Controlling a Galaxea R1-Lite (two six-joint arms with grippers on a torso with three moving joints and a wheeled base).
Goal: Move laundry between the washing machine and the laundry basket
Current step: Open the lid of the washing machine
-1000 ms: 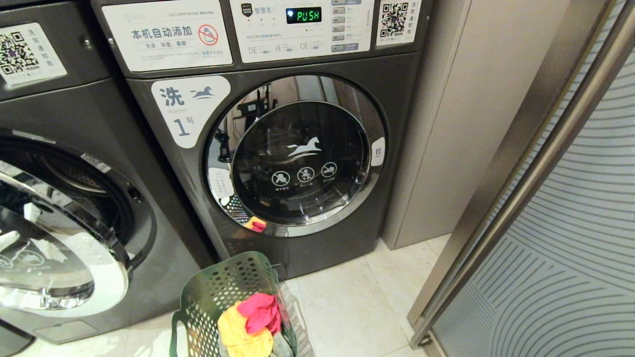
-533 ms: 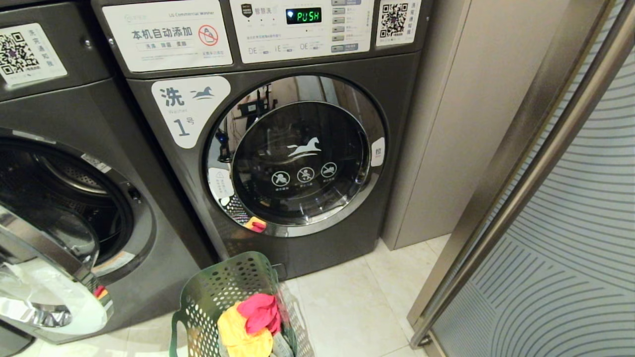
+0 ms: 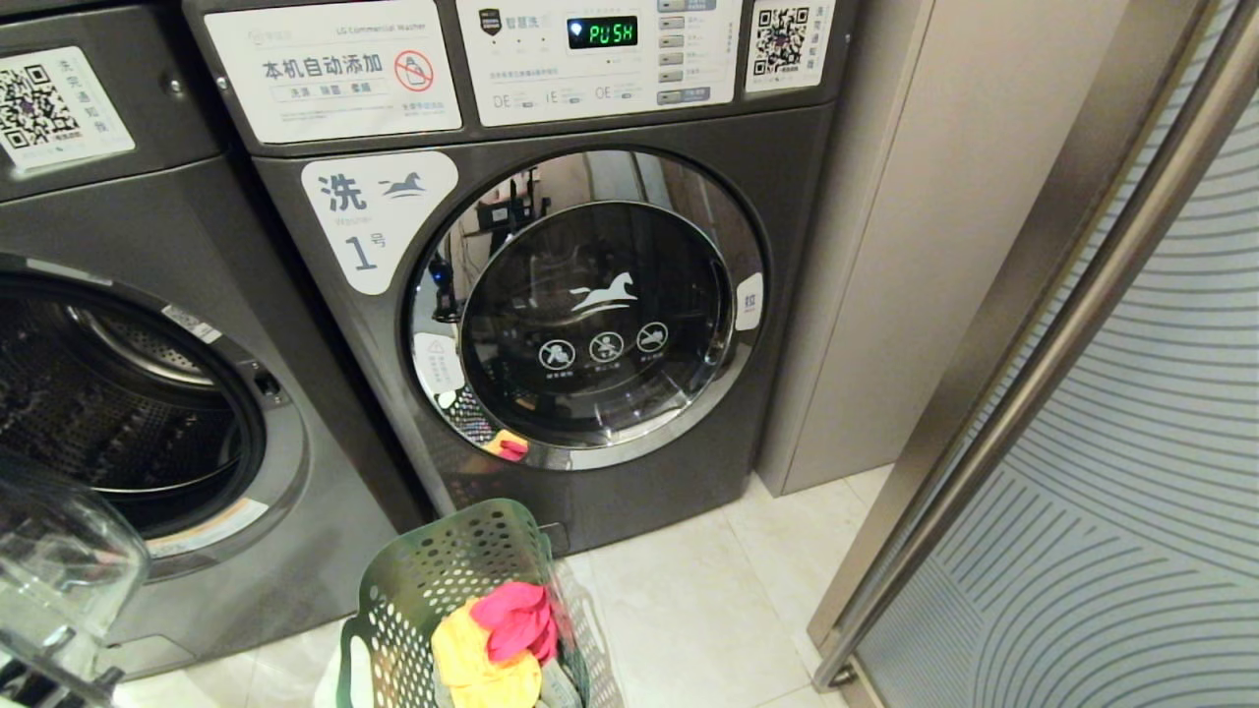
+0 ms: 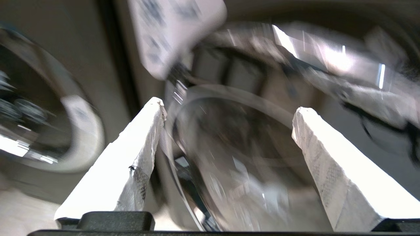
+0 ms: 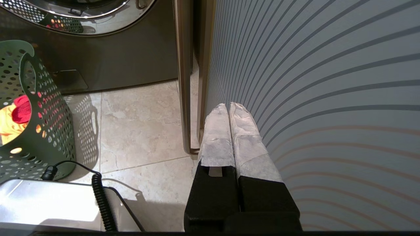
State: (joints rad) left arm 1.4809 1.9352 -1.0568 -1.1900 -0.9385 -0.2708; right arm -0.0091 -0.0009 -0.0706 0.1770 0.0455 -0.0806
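Note:
The washing machine (image 3: 285, 492) stands at the left of the head view with its drum (image 3: 118, 413) uncovered. Its glass door (image 3: 59, 565) hangs swung out at the lower left. In the blurred left wrist view my left gripper (image 4: 229, 106) is open, and the door's glass bowl (image 4: 236, 164) shows between its white fingers (image 4: 137, 147); contact cannot be told. The green laundry basket (image 3: 433, 565) stands on the floor before the machines, holding laundry: a yellow garment (image 3: 482, 674) and a pink one (image 3: 516, 615). My right gripper (image 5: 229, 105) is shut and empty, parked by the striped panel.
The machine marked 1 (image 3: 590, 315) fills the middle, door shut, display reading PUSH. A beige cabinet (image 3: 934, 246) and a striped glass door with a metal bar (image 3: 1082, 315) close the right side. A coiled cable (image 5: 98, 196) lies over the robot's base by the basket (image 5: 49, 131).
The left machine's door has swung further out and down toward the lower left, uncovering the whole drum. Basket, laundry and right gripper have not moved.

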